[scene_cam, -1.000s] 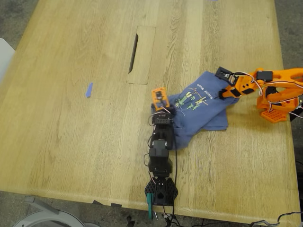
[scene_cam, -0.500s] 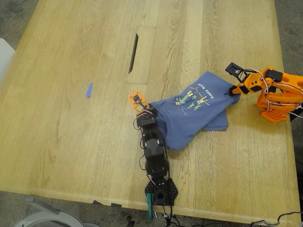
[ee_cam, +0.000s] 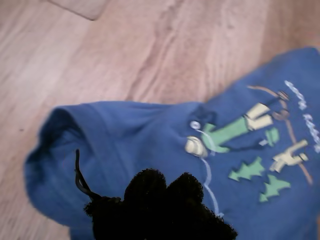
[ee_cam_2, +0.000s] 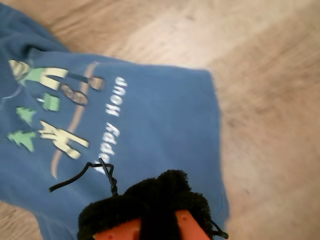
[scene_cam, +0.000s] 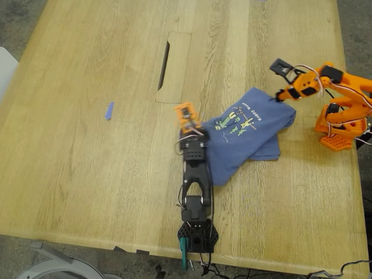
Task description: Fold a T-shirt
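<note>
Lying bunched on the surface [scene_cam: 87, 70], right of centre in the exterior view: one T-shirt [scene_cam: 247, 136], slate-blue, print up, layers overlapping unevenly. Judged part-folded; edges not squared.

Item, my first claw [scene_cam: 187, 118]: on the black arm reaching from the near edge, at the shirt's left end in the exterior view. First wrist view shows the rounded fabric fold [ee_cam: 65, 125] just ahead of it. Placement suits taking or smoothing that end. Jaw opening: cannot tell; blurred and hidden behind dark padding. No cloth seen between the jaws.

Item, my second claw [scene_cam: 280, 87]: on the orange arm at the exterior view's right, over the shirt's far right corner. Second wrist view shows the lettering [ee_cam_2: 112, 127] and the shirt's edge below it. Whether it is gripping, touching or clear: cannot tell.

Item, blue scrap [scene_cam: 108, 110]: well apart, toward the exterior view's left.
</note>
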